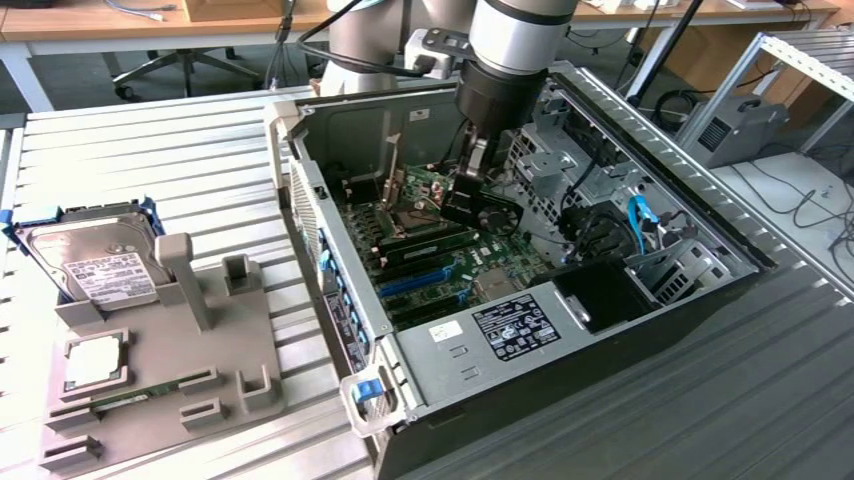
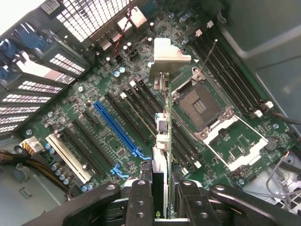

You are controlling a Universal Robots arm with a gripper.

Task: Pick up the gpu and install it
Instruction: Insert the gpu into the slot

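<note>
My gripper is shut on the gpu, which I see edge-on in the wrist view as a thin upright card with its pale metal end bracket at the far end. The card hangs over the black slots of the motherboard, between the long blue slot and the open CPU socket. Whether it touches a slot I cannot tell. In the exterior view the gripper reaches down into the open computer case with the dark gpu under it.
Case walls, a drive cage and cables crowd around the arm. On the exterior view's left, a grey fixture holds a silver hard drive, a square chip and a narrow green memory stick.
</note>
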